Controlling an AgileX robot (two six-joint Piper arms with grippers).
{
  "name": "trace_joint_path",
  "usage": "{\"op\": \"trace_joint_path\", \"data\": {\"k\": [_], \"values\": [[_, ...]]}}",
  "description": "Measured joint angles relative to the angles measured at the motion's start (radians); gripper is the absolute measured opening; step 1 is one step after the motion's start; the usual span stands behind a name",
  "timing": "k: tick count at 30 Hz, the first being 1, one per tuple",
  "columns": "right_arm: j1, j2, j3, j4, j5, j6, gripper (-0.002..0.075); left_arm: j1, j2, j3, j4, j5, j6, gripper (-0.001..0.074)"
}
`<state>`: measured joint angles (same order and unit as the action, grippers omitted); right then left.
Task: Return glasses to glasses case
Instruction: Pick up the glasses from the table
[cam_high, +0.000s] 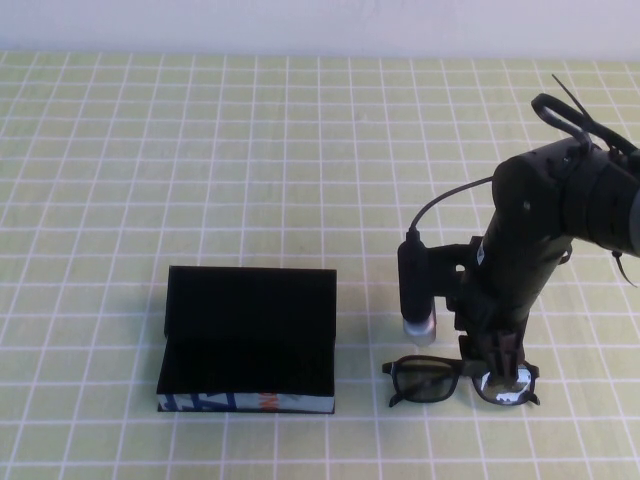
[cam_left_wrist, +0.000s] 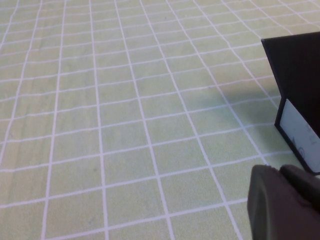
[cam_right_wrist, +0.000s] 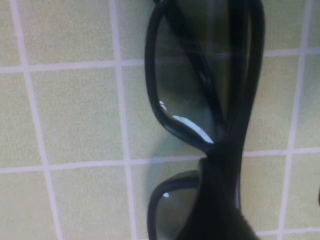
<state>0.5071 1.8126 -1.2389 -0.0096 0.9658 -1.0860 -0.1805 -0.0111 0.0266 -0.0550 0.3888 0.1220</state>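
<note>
High view: black plastic-framed glasses (cam_high: 460, 381) flat on green gridded cloth (cam_high: 200, 150), right of open black glasses case (cam_high: 248, 340); right gripper (cam_high: 497, 362) spread over one lens.

Left wrist: left gripper (cam_left_wrist: 285, 202) near case, state unclear.

Right wrist: frame close below; may skid sideways.

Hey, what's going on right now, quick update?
Right hand open, low over the glasses on the table. Left hand parked near the glasses case, which stands open and empty. Nothing between them.
</note>
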Motion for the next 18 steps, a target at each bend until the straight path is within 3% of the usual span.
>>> {"op": "trace_joint_path", "data": {"k": [18], "values": [[-0.001, 0.039, 0.0, 0.03, -0.006, -0.005, 0.0393, 0.0, 0.0, 0.0, 0.0, 0.0, 0.0, -0.0004]]}}
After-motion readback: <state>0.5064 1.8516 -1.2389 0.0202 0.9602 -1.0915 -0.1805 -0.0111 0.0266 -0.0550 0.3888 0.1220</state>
